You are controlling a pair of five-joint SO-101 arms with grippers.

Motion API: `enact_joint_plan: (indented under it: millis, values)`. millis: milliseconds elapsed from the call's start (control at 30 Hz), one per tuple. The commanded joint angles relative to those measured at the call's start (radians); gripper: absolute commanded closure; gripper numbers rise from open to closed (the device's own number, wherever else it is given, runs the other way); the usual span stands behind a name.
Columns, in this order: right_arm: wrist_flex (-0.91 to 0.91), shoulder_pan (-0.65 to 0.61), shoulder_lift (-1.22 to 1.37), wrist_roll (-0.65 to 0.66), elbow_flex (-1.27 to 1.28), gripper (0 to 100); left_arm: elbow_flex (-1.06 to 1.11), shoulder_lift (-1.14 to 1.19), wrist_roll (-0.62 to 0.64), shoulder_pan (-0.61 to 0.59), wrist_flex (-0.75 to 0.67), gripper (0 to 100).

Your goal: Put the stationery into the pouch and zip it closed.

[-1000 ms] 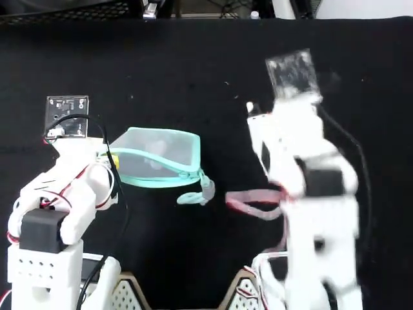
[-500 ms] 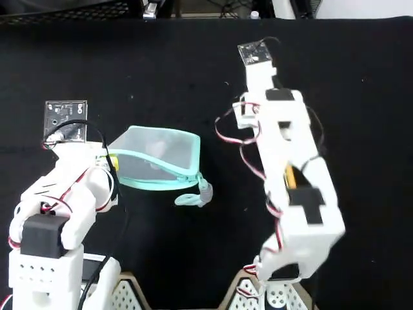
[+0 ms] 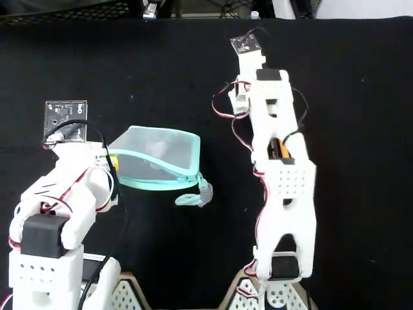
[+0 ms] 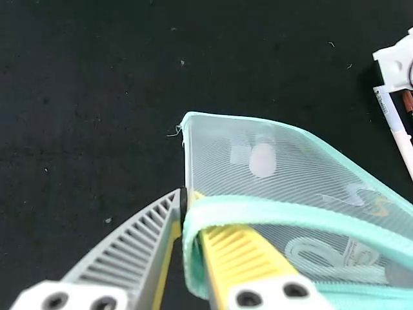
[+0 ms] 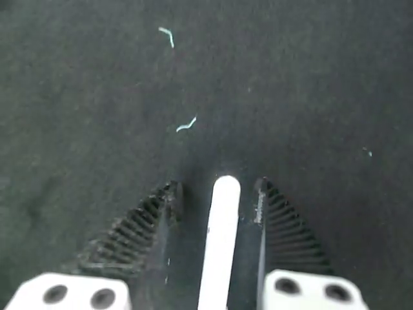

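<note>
A teal mesh pouch lies left of centre on the black cloth, its mouth toward the near side. My left gripper is shut on the pouch's rim at its left end; the left wrist view has the rim pinched between a grey and a yellow finger. A pale item shows through the mesh. My right arm stretches toward the far side. Its gripper is open, with a white pen lying between the fingers and a gap on each side. The pen also lies beyond the pouch.
The pouch's teal zipper tab and loop trail off its right corner. Small bits of thread lie on the cloth past the pen. The black cloth stretches bare toward the far left and far right.
The right arm has swung from the near right out toward the far side and come down around the white pen. The left arm and the pouch have stayed put.
</note>
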Motion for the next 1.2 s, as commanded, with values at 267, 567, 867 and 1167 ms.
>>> enact_joint_plan:
  millis: [267,567,867,1167]
  values:
    - [0.385,0.015,0.234,0.008,-0.621,98.6,-0.001,0.003,-0.002,0.004,-0.021,97]
    - [0.595,0.051,0.222,-0.002,-0.937,98.6,-0.001,0.003,-0.002,0.004,-0.023,97]
    - [0.595,0.064,-0.065,-0.002,-0.61,98.6,-0.004,0.003,-0.002,0.002,-0.023,97]
    - [0.578,-0.035,-0.72,-0.025,0.107,98.6,-0.007,0.003,-0.002,0.002,-0.023,97]
